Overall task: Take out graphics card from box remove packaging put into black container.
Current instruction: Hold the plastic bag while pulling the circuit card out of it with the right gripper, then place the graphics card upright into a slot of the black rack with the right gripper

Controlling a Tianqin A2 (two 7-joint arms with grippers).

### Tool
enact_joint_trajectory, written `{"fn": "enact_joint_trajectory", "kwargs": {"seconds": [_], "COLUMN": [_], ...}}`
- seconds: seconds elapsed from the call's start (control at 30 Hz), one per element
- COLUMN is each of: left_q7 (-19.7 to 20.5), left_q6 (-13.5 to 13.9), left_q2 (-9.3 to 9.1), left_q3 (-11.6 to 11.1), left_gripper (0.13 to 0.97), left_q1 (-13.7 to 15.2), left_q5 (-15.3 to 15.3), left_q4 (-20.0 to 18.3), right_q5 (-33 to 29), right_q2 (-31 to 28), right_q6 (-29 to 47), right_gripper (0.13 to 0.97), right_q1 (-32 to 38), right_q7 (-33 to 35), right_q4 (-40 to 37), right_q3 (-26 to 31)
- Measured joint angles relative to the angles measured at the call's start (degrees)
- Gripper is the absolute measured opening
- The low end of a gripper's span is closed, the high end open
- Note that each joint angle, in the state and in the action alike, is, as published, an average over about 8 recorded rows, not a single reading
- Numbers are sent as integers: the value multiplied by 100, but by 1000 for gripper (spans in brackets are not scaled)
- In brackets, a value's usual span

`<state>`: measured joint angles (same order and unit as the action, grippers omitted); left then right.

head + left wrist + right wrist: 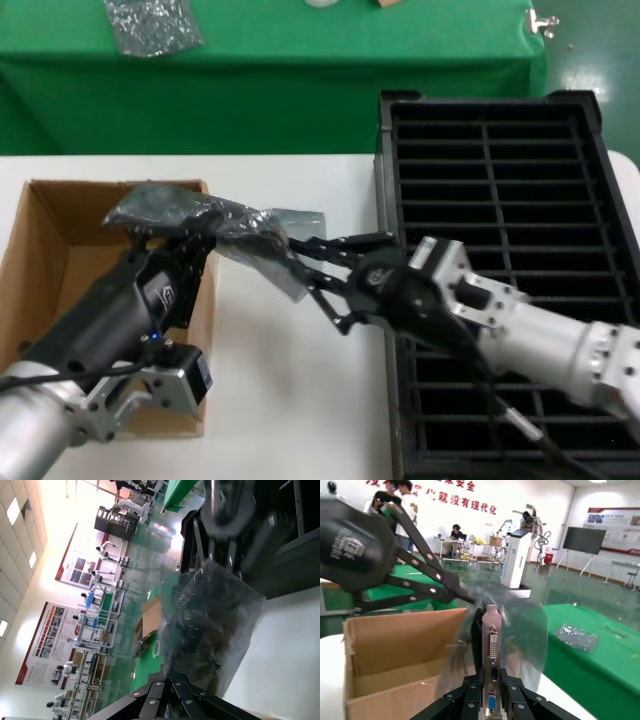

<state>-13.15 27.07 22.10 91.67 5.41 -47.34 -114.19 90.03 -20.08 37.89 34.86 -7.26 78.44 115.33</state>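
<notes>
The grey translucent packaging (195, 213) hangs in the air over the box's (60, 250) right wall, stretched between both grippers. My left gripper (200, 235) is shut on the bag's end; the left wrist view shows its jaws (186, 680) pinched on the wrinkled plastic (210, 625). My right gripper (292, 257) is shut on the graphics card's silver bracket (491, 680), whose blue port and white port (493, 647) show in the right wrist view. The bag (522, 630) still wraps the board behind the bracket. The black container (384, 180) lies to the right, under my right arm.
The box (395, 665) looks empty inside. A smaller silvery bag (152, 25) lies on the green table behind, also in the right wrist view (576, 636). White tabletop shows between box and tray. My left arm lies across the box's front left corner.
</notes>
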Motion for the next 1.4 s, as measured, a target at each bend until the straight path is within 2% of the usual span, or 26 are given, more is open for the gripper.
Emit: {"fn": "enact_joint_trajectory", "kwargs": {"seconds": [0.37, 0.7, 0.87, 1.03, 1.4], "left_q7": [0, 0, 0, 0, 0], "left_q6": [0, 0, 0, 0, 0], "left_q2": [0, 0, 0, 0, 0], "left_q3": [0, 0, 0, 0, 0], "left_gripper": [139, 139, 139, 139, 139], "left_q1": [0, 0, 0, 0, 0], "left_q5": [0, 0, 0, 0, 0], "left_q4": [0, 0, 0, 0, 0], "right_q5": [-751, -1513, -1596, -1435, -1435], "right_q2": [-1452, -2612, -3047, -3280, -3249], "right_q6": [24, 139, 236, 219, 64], "right_gripper": [188, 188, 188, 188, 188], "right_q1": [-829, -1880, -2450, -2851, -3004], "right_q7": [-1099, -2200, -2478, -2434, -2328], "right_q4": [2098, 3502, 3843, 3935, 3955], "right_q3": [-596, -1950, -2661, -3072, -3181]}}
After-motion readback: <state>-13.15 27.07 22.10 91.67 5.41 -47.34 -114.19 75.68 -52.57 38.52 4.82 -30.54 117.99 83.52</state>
